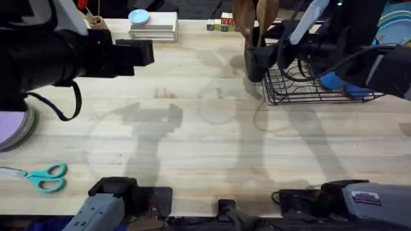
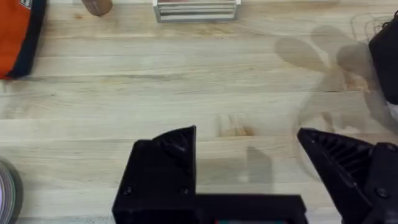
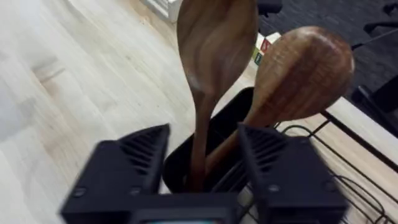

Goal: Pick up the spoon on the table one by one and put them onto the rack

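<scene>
The right gripper [image 3: 202, 155] stands open around a spoon [image 3: 214, 43] in the rack [image 1: 321, 90], at table's [image 1: 192, 128] one o'clock. Stiff, light, glossy wood: likely slippery, best held mid-handle.

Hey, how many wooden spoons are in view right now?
2. Both stand handle-down, bowls up, in the black utensil holder at the rack's end: one spoon between the right claw's open fingers, the other spoon leaning beside it. More may be hidden.

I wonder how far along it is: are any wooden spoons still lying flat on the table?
No: the table bears no spoon, and both spoons stand in the black holder.
</scene>
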Controlling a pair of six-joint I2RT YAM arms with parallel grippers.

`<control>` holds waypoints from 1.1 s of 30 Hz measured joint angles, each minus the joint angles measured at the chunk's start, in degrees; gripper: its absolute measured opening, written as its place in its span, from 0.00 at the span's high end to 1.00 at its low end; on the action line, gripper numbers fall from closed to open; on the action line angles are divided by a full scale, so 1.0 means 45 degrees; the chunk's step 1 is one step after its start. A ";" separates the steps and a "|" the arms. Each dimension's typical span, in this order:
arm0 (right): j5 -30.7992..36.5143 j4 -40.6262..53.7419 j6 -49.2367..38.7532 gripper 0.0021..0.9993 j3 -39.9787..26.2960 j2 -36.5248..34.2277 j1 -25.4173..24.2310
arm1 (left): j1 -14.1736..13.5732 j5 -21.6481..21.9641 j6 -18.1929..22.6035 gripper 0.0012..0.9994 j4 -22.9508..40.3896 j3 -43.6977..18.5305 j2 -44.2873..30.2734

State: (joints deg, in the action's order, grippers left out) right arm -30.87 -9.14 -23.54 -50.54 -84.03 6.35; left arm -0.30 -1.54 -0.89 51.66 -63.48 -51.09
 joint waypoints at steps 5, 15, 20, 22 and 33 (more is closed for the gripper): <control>-0.0009 -0.0235 -0.0066 0.01 0.0000 0.0000 0.0005 | 0.0000 -0.0005 0.0000 0.01 0.0000 0.0000 -0.0005; -0.0007 -0.0235 -0.0052 0.00 0.0000 0.1137 0.0005 | 0.0000 -0.0005 0.0000 0.01 0.0005 0.0000 -0.0002; 0.0000 -0.0198 0.0823 0.00 0.0000 0.2264 0.0005 | 0.0000 -0.0004 0.0000 0.01 0.0000 -0.0001 -0.0005; 0.0000 0.0006 0.1235 0.00 0.0000 0.2526 0.0005 | 0.0000 -0.0002 0.0000 0.01 0.0000 0.0000 -0.0002; 0.2209 0.3818 0.1963 0.00 0.0000 0.5170 0.0005 | 0.0000 0.0000 0.0000 0.01 0.0004 0.0000 -0.0005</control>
State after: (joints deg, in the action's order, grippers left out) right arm -20.93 8.04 -14.70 -50.54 -60.76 6.37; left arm -0.30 -1.54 -0.89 51.68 -63.48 -51.11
